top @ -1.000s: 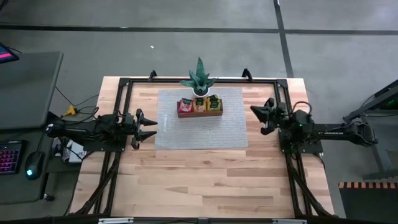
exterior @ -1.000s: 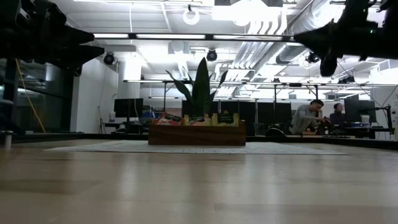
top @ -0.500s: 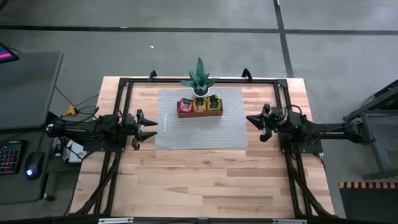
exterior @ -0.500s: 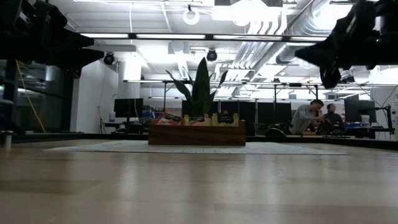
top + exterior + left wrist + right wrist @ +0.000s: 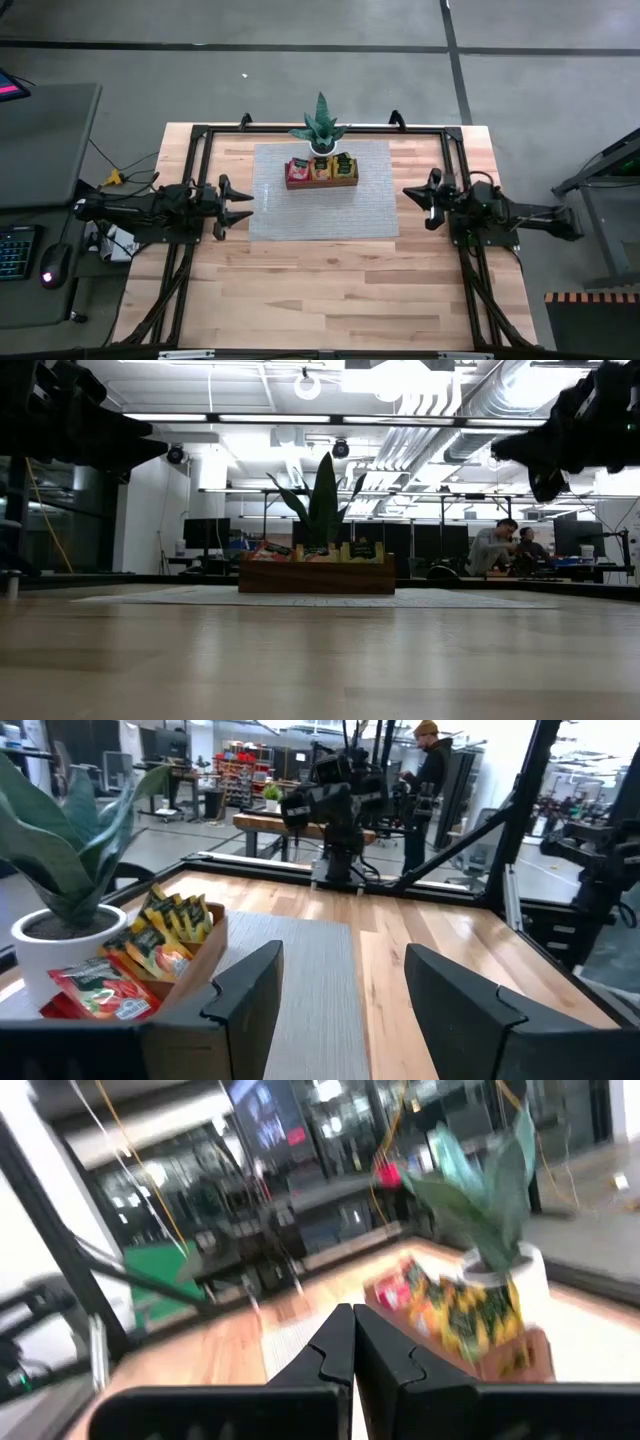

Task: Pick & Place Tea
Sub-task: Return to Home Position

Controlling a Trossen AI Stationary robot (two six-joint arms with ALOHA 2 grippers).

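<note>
The left gripper [image 5: 345, 972] waits just beside the grey mat's [image 5: 320, 215] left edge, fingers partly open and empty. The right gripper [image 5: 352, 1320], by the mat's right edge, seems pressed closed on nothing, though its view is smeared. Farther off, the tea packets [image 5: 321, 168] stand in the wooden tray [image 5: 316, 578]. An arm swinging wide could clip the tray or the potted plant [image 5: 320, 125] behind it.

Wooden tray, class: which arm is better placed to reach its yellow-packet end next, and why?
Right, probably: the right gripper, though shut, sits nearer that end of the tray than the left gripper.
</note>
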